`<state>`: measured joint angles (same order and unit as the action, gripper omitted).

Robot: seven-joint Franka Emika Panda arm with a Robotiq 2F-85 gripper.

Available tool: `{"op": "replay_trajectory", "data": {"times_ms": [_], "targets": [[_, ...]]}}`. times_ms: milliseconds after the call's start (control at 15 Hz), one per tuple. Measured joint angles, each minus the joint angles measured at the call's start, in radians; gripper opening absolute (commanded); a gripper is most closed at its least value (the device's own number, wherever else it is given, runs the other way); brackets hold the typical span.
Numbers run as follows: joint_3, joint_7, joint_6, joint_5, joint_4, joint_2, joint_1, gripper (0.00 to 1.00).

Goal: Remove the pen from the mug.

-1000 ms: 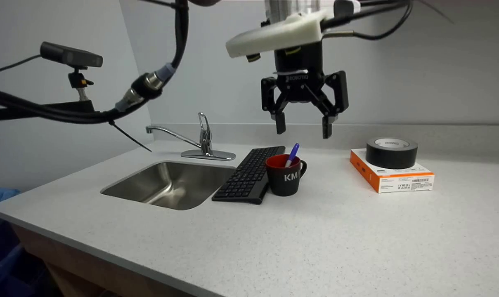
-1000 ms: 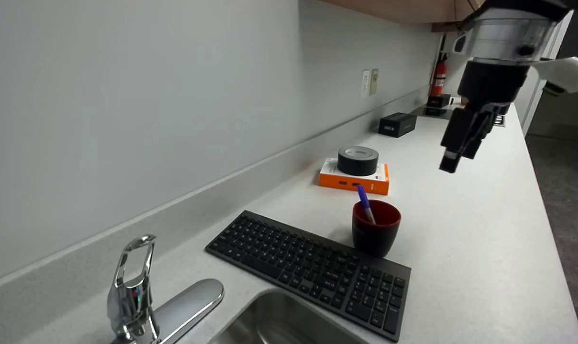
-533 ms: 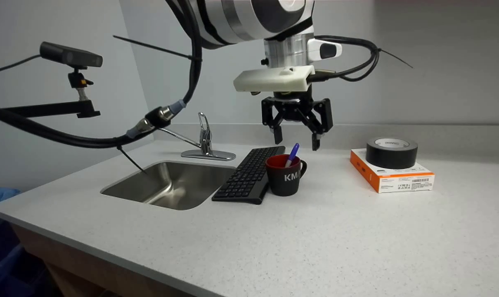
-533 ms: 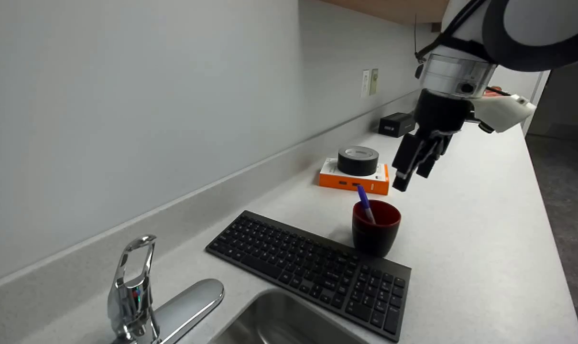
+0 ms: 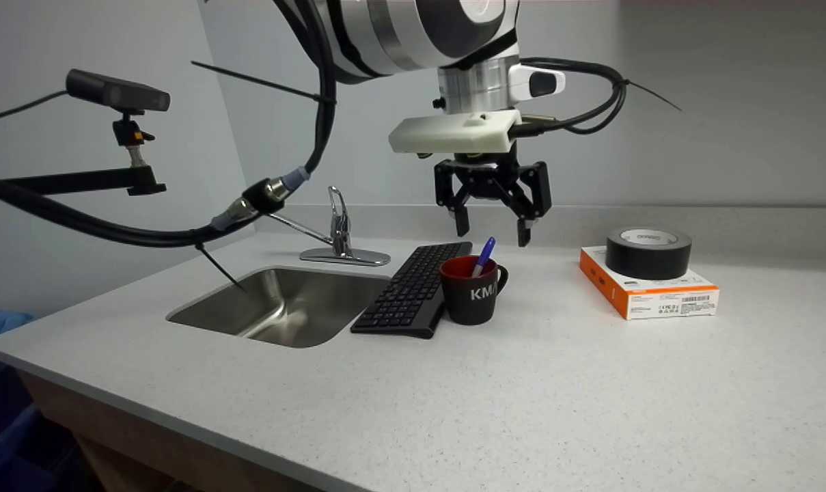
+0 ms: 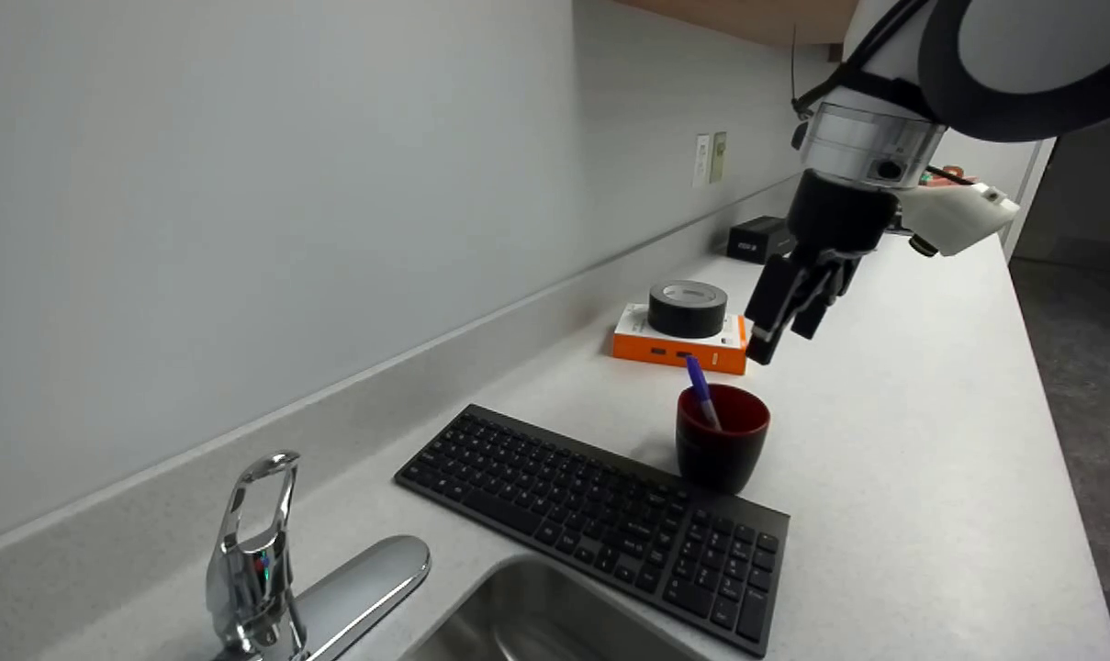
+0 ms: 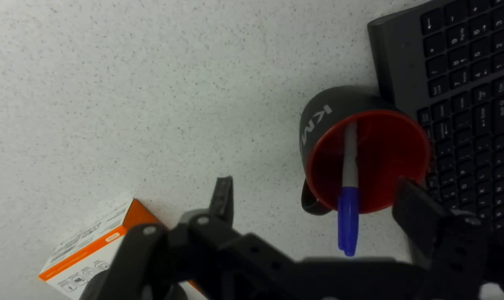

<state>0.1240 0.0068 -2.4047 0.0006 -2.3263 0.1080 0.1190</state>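
A black mug [image 5: 462, 301] with a red inside stands upright on the counter; it also shows in an exterior view [image 6: 720, 459] and in the wrist view [image 7: 331, 106]. A pen [image 7: 349, 208] with a blue cap and a pale body leans in it, cap up over the rim; it shows in both exterior views [image 5: 484, 254] [image 6: 699, 378]. My gripper [image 5: 492, 236] is open and empty above the mug, its fingers apart from pen and mug; it also shows in an exterior view [image 6: 782, 341]. In the wrist view the cap lies between the open fingers [image 7: 314, 185]. The pen's lower end is hidden in the mug.
A black keyboard [image 6: 600, 514] lies right beside the mug. A sink [image 5: 283, 307] with a faucet [image 5: 341, 236] lies beside it. A white and orange box [image 5: 669, 304] carries a roll of black tape [image 5: 648, 256]. A backsplash wall [image 5: 727, 236] runs behind.
Over the last second my gripper has come down and across toward the mug, staying open. In the last half second it has hardly moved. Mug and pen have not moved.
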Motion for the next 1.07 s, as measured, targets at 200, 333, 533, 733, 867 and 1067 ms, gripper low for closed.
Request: {"op": "replay_trajectory", "data": {"times_ms": [200,333,533,733,867,1067], "targets": [[-0.013,0.015,-0.094,0.0,0.0,-0.033,-0.001,1.0],[-0.023,0.03,-0.15,0.0,0.002,-0.067,-0.003,1.0],[-0.039,0.05,-0.219,0.0,0.003,-0.119,-0.012,1.0],[-0.049,0.062,-0.287,0.0,0.004,-0.157,-0.024,1.0],[-0.052,0.062,-0.331,0.0,0.004,-0.171,-0.028,0.75],[-0.053,0.062,-0.38,0.0,0.004,-0.18,-0.028,0.58]]}}
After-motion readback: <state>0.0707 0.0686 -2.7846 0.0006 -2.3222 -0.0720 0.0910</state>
